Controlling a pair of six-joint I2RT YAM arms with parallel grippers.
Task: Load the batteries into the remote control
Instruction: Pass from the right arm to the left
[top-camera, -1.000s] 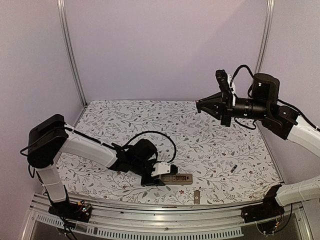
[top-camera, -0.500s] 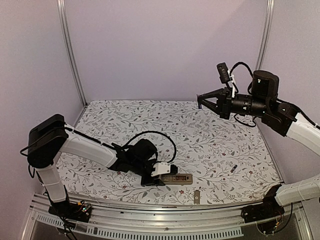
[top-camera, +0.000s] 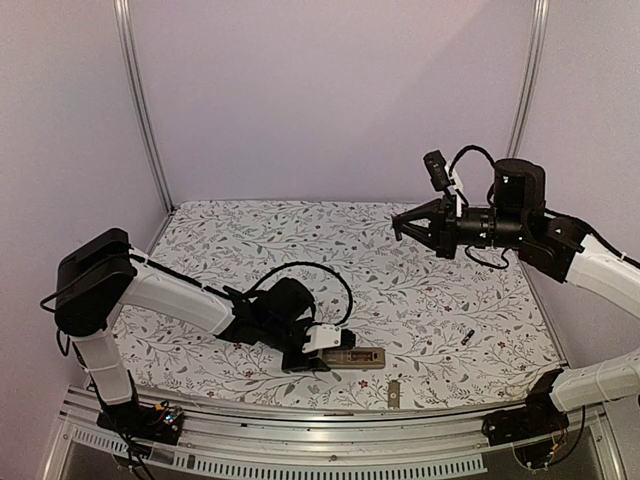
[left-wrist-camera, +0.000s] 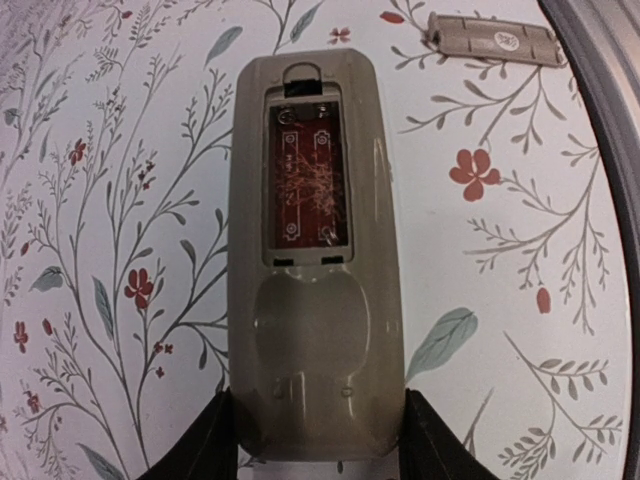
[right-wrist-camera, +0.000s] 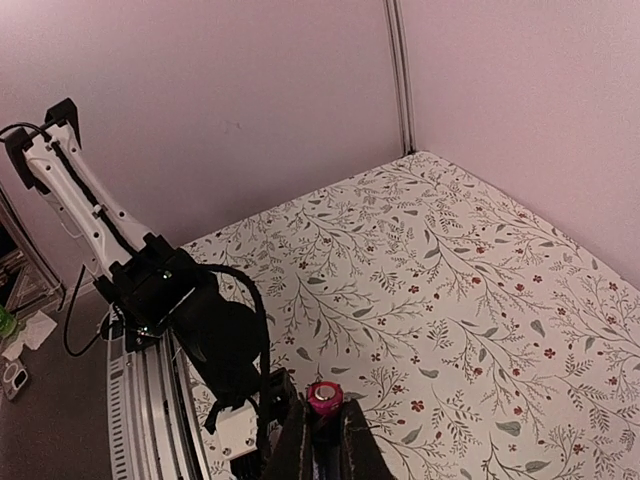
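Top external view, Sam: the left arm lies low over the floral tablecloth (top-camera: 300, 240), and the left gripper (top-camera: 318, 352) has the remote control (top-camera: 357, 357) by one end, close to the table's near edge.

Got it, Kim. The left wrist camera shows that grip up close. The remote control (left-wrist-camera: 315, 250) lies face down with its grey-beige back up. Both black fingers (left-wrist-camera: 205, 445) press against the sides of its near end, so the left gripper (left-wrist-camera: 318, 400) is about half open and clamped on the handset. The battery bay (left-wrist-camera: 308, 175) is uncovered and shows a reddish board inside.

And the cover piece (left-wrist-camera: 493, 38)?

It's flat on the cloth beyond the remote's far corner, apart from it and near the metal rail. From above, the cover piece (top-camera: 394, 394) sits right at the table's front edge.

Now the right side, Sam. The right gripper (top-camera: 398, 226) is raised high above the back right of the table, with its tips pointing towards the left.

The right wrist camera settles its state, Kim. The right gripper (right-wrist-camera: 322, 408) is nearly closed, pinching a battery (right-wrist-camera: 323, 394) that stands between the fingers with its reddish end up.

Any other battery on view?

Yes, a second battery (top-camera: 467, 337), tiny and dark, lies on the cloth at the right, well apart from the remote.
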